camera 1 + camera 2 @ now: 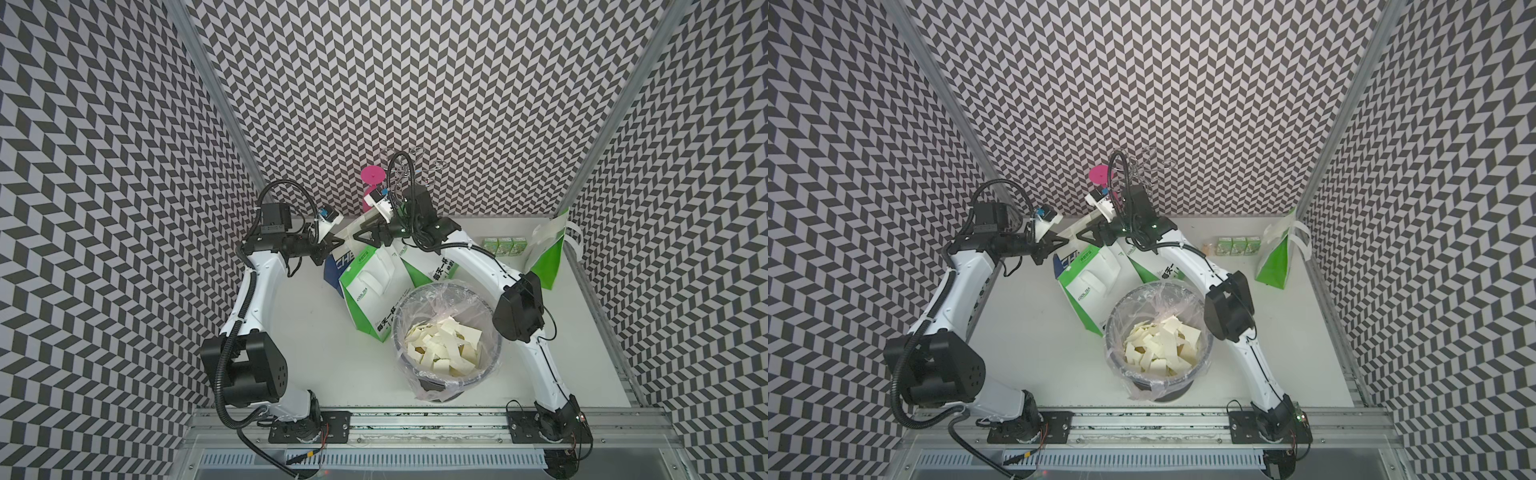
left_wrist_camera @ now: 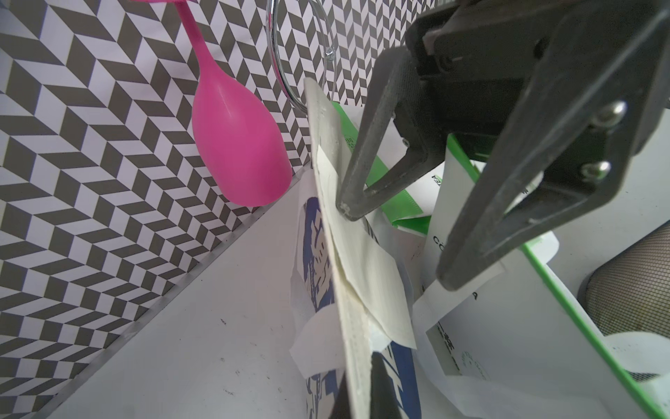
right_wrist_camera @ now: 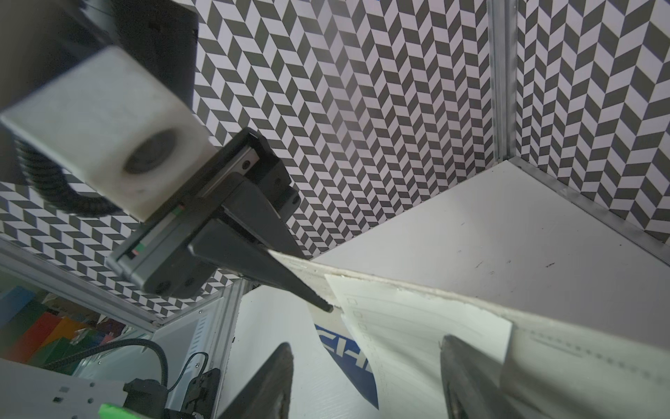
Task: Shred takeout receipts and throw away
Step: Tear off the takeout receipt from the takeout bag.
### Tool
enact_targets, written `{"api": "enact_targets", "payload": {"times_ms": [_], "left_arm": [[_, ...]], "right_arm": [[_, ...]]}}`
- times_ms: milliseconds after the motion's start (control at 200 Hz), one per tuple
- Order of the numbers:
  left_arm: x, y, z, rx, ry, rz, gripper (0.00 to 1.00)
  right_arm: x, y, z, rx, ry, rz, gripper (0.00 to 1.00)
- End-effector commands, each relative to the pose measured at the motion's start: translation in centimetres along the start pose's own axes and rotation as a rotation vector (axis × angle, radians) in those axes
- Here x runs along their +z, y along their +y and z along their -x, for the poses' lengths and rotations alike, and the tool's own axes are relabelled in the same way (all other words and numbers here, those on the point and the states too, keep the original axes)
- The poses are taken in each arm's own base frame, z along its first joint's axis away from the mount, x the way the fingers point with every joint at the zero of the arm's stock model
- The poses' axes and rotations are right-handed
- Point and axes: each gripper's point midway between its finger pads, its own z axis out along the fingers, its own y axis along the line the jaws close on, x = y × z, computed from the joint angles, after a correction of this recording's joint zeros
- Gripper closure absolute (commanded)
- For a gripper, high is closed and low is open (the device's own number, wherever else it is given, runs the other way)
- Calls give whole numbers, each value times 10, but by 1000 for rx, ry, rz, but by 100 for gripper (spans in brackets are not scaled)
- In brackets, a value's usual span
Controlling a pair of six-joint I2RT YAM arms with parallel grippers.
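Observation:
A cream takeout receipt (image 3: 417,326) is held in the air above the bags at the back of the table, edge-on in the left wrist view (image 2: 366,261). My left gripper (image 2: 357,395) is shut on its end; the right wrist view shows its closed fingertips (image 3: 319,304) pinching the paper's edge. My right gripper (image 3: 368,344) faces it tip to tip (image 1: 359,237), open, its fingers both standing on one side of the receipt. One right finger (image 2: 348,206) touches the paper. Torn cream receipt scraps (image 1: 440,353) lie in the plastic-lined bin (image 1: 397,332) at front centre.
Green-and-white paper bags (image 1: 365,291) and a blue-and-white bag (image 1: 332,266) lie under the grippers. Another bag (image 1: 548,257) stands at the right, beside green cartons (image 1: 505,245). A pink goblet (image 1: 372,174) hangs on a wire rack (image 1: 409,162) at the back wall.

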Motion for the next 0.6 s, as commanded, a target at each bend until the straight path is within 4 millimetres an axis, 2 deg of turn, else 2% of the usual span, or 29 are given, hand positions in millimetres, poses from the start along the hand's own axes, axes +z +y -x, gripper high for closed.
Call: {"api": "enact_targets", "payload": {"times_ms": [0, 210, 305, 596], "left_arm": [[-4, -6, 26, 81, -75, -31, 100], [-5, -3, 24, 79, -57, -11, 100], [-4, -3, 22, 82, -54, -6, 100], [-7, -4, 29, 115, -73, -7, 100]], "right_arm": [[14, -9, -3, -23, -24, -5, 38], [-1, -34, 8, -60, -42, -215, 35], [-8, -39, 14, -81, -55, -272, 33], [1, -35, 5, -48, -41, -167, 29]]}}
